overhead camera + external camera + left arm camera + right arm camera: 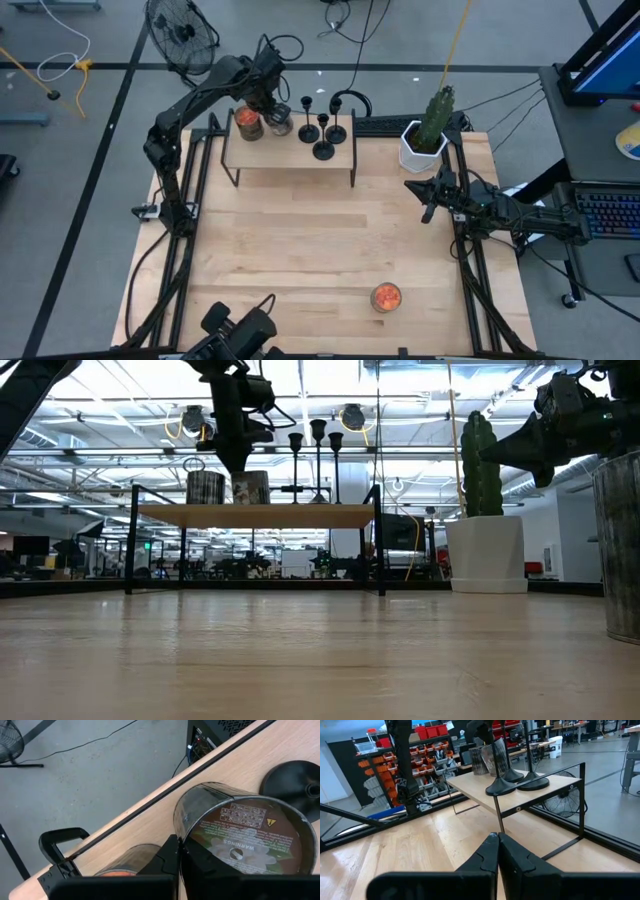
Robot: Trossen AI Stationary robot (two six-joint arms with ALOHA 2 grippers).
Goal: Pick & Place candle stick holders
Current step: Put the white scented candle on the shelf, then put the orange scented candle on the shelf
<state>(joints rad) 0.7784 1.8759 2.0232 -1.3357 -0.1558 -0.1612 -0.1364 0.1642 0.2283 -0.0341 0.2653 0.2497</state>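
Observation:
Three black candle stick holders (323,133) stand on their disc bases on a small wooden shelf (290,162) at the table's far side; their stems show in the low view (318,460). Left of them on the shelf stand an orange-filled jar (246,123) and a jar whose warning label faces up (250,840). My left gripper (178,854) is shut, pointing steeply down, its tips at the labelled jar's rim. My right gripper (498,840) is shut and level at the table's right side, clear of everything. My left gripper's shut fingertips (170,851) are closed on the labelled jar's rim, coming from above.
A cactus in a white pot (424,140) stands at the far right, beside my right arm. Another orange-filled jar (386,297) sits near the front edge. Bare wood lies between the shelf and the front. A fan (181,32) stands on the floor beyond the table.

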